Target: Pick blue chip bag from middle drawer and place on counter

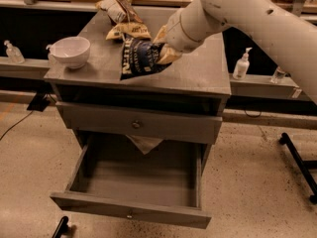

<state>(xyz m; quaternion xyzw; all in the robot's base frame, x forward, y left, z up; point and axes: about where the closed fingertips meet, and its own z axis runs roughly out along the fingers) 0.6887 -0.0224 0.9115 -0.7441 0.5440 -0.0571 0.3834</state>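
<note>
The blue chip bag point(140, 57), dark navy with white lettering, hangs from my gripper point(162, 47) over the front middle of the counter point(198, 71). The gripper is shut on the bag's right end, and the white arm reaches in from the upper right. The bag's lower edge is close to the grey surface; I cannot tell whether it touches. The middle drawer point(136, 180) is pulled open below, and its inside looks bare except for a pale scrap point(143, 144) at the back.
A white bowl point(70, 51) stands at the counter's left front. A tan-yellow bag point(128, 30) and a white-and-brown bag point(118, 6) lie at the back. A knobbed drawer point(136, 124) above the open one is shut. Pump bottles point(241, 63) stand on the side ledges.
</note>
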